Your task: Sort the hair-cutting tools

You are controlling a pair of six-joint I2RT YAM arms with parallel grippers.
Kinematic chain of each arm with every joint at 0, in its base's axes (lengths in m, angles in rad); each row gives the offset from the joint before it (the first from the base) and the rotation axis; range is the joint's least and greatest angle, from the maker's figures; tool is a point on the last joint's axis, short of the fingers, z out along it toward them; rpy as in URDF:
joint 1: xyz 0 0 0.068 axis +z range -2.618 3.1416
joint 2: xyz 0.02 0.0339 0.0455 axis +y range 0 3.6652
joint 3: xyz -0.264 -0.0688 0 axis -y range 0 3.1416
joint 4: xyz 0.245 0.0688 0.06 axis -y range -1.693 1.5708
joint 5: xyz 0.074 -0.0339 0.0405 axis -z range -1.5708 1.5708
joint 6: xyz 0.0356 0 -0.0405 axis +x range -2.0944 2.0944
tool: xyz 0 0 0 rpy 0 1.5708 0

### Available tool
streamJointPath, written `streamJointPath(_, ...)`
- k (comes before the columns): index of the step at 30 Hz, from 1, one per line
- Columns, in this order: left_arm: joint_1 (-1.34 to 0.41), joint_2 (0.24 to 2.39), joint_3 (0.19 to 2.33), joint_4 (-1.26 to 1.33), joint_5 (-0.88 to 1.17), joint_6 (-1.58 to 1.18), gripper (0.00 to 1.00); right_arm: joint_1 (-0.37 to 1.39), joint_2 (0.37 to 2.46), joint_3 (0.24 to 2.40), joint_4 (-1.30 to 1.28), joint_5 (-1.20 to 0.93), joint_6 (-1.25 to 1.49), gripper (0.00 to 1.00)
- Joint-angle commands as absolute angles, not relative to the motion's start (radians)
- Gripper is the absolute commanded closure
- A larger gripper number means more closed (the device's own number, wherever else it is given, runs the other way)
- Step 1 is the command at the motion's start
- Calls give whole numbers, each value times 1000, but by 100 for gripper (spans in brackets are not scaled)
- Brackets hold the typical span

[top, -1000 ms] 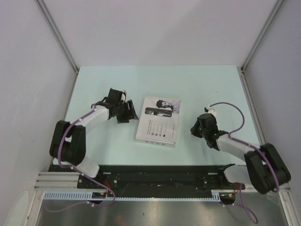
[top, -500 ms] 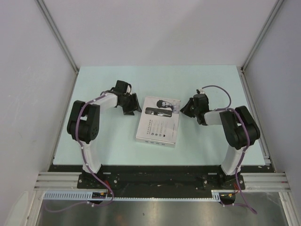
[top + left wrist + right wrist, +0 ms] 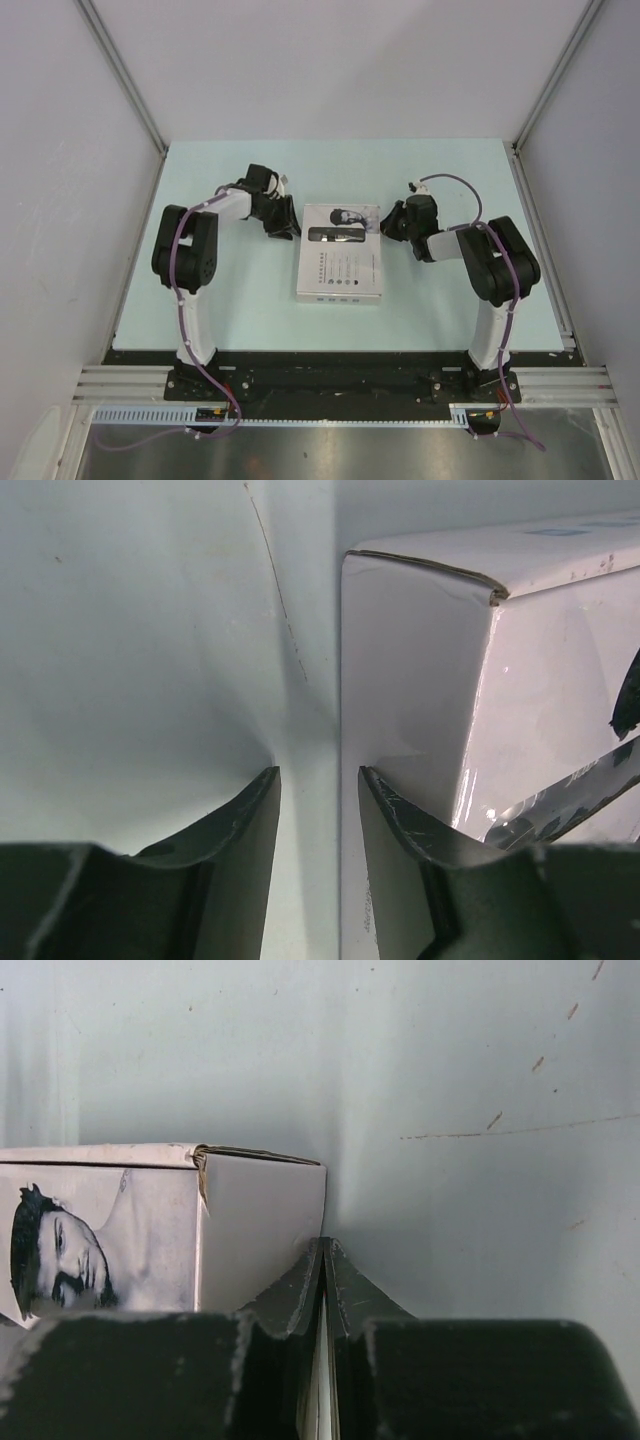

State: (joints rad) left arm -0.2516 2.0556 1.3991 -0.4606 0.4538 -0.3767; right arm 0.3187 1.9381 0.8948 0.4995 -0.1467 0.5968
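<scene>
Our left gripper (image 3: 283, 222) sits at the upper-left corner of the flat white cardboard box (image 3: 340, 265), jaws parted on nothing, one finger against its side. The right gripper (image 3: 392, 222) is pinched shut, tips touching the upper-right corner. The pale green tabletop (image 3: 450, 170) gives us open room all round. The box, centre-frame, looks closed and no hair-cutting tools show, presumably inside, so we judge sorting not yet begun.

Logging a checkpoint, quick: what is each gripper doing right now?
Left gripper: open, nothing between its fingers, right beside the white box.
Right gripper: shut, empty, tips next to the box's side.
</scene>
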Motion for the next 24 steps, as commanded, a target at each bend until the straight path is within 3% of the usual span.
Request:
streamJointPath(1, -377, 2059, 1433, -396, 547, -397, 54, 454, 1976, 910, 450, -309, 630, 93)
streamJointPath(5, -362, 1955, 1398, -396, 392, -396, 43, 437, 1907, 917, 309, -175, 629, 88)
streamJointPath(8, -347, 1875, 1367, -396, 283, -361, 30, 431, 1806, 943, 166, -68, 606, 78)
streamJointPath(16, -339, 1524, 1258, -411, 91, -287, 0, 413, 1484, 971, -177, 198, 568, 45)
streamJointPath(20, -336, 1335, 1172, -425, 75, -271, 0, 410, 1328, 973, -310, 230, 532, 35)
streamJointPath(24, -336, 1140, 1060, -431, 90, -267, 0, 434, 1163, 971, -432, 265, 502, 32)
